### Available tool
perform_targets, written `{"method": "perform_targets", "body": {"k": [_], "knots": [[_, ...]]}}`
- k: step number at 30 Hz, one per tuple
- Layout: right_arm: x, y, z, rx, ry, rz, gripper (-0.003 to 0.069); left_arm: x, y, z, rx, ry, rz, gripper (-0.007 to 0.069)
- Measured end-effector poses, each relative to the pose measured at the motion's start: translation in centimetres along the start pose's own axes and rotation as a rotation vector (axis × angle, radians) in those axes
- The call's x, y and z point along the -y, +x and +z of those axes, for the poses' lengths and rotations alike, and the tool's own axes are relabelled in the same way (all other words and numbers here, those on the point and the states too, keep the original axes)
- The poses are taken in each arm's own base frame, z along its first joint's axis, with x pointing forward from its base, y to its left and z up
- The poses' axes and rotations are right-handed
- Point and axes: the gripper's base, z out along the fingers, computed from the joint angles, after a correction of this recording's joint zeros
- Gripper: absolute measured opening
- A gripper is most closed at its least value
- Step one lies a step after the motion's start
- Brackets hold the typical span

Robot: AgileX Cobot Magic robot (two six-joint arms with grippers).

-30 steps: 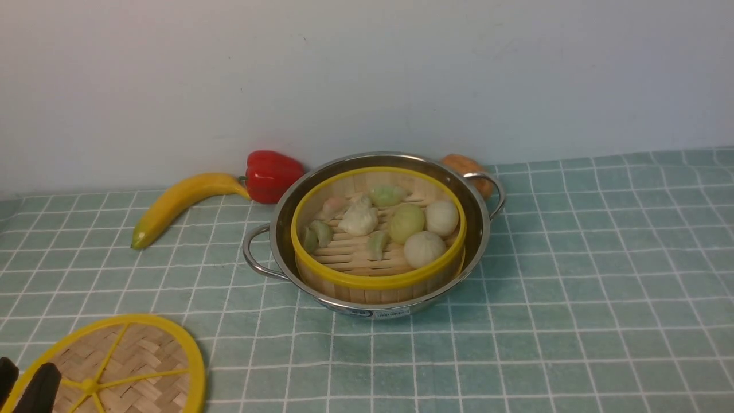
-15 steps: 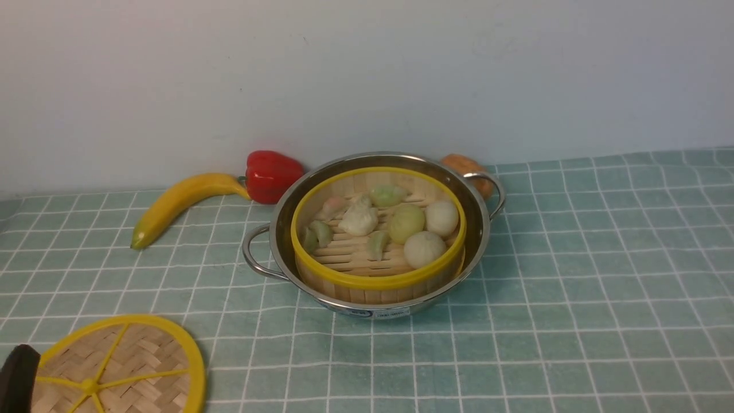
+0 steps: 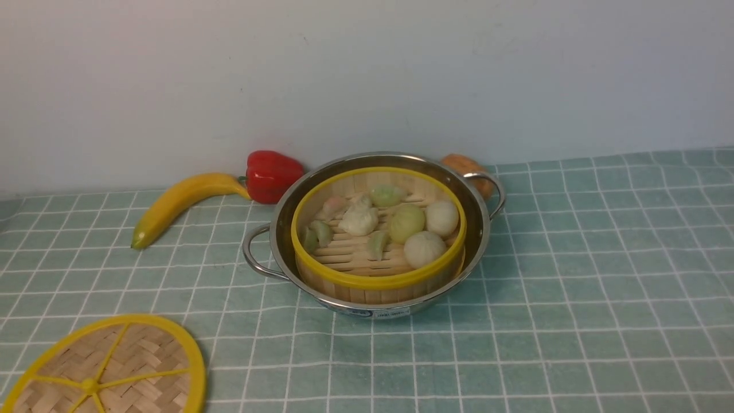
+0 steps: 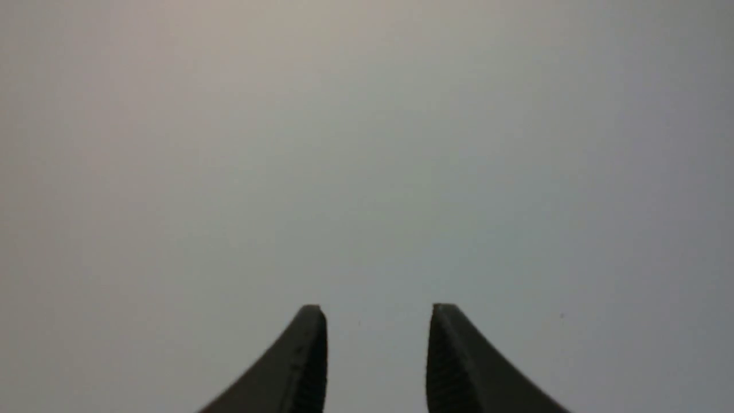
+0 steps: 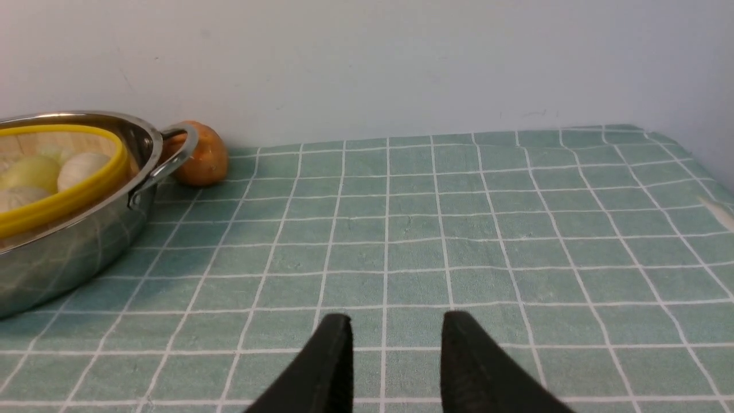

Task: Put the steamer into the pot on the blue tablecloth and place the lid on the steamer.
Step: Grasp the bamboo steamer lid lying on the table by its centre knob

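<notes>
- The pot [image 3: 282, 226] is set on the tablecloth [image 3: 573, 287] near the middle of the front view, with its wire handles at about 8 and 2 o'clock.
- The steamer [image 3: 373, 281] is seated upright inside the pot, and its yellow rim is raised just above the steel rim.
- Buns and dumplings [image 3: 424, 248] are spread over the steamer's slatted floor, which is left uncovered.
- The lid [image 3: 114, 367] is laid flat on the cloth at about 8 o'clock from the pot, well apart from it and partly cut off by the frame's edge.
- A red pepper [image 3: 272, 175] is placed at 10 o'clock from the pot, just beside its rim.
- A banana [image 3: 178, 201] is laid beyond the pepper, with its stem end next to it.
- A brown round thing [image 3: 461, 163] is tucked behind the handle at 1 o'clock.
- The left gripper [image 4: 378, 312] is seen only in its wrist view, with its fingers held apart, empty, and a plain grey surface ahead.
- The right gripper [image 5: 395, 321] is held low over the cloth with its fingers parted, empty and well apart from the pot.
</notes>
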Motion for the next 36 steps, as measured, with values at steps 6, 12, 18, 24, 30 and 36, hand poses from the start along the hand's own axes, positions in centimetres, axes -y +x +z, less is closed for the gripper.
{"method": "perform_targets", "body": {"k": [6, 12, 18, 24, 30, 36], "knots": [[0.0, 0.0, 0.0, 0.001, 0.0, 0.0, 0.024, 0.2, -2.1, 1.4, -0.296, -0.07, 0.001, 0.0243], [0.0, 0.0, 0.0, 0.002, 0.0, -0.001, 0.024, 0.6, -5.8, 3.2, -0.713, -0.168, 0.01, 0.0243], [0.0, 0.0, 0.0, 0.003, 0.0, -0.001, 0.024, 0.4, -7.8, 5.6, -1.093, -0.276, 0.054, 0.0244], [0.0, 0.0, 0.0, 0.003, -0.001, 0.0, 0.024, -0.4, -5.5, 8.6, -1.45, -0.321, 0.125, 0.0244], [0.0, 0.0, 0.0, 0.003, -0.001, 0.003, 0.024, -1.5, -0.2, 11.5, -1.733, -0.241, 0.246, 0.0244], [0.0, 0.0, 0.0, 0.003, -0.001, 0.003, 0.024, -2.5, 4.9, 13.3, -1.899, -0.191, 0.286, 0.0244]]}}
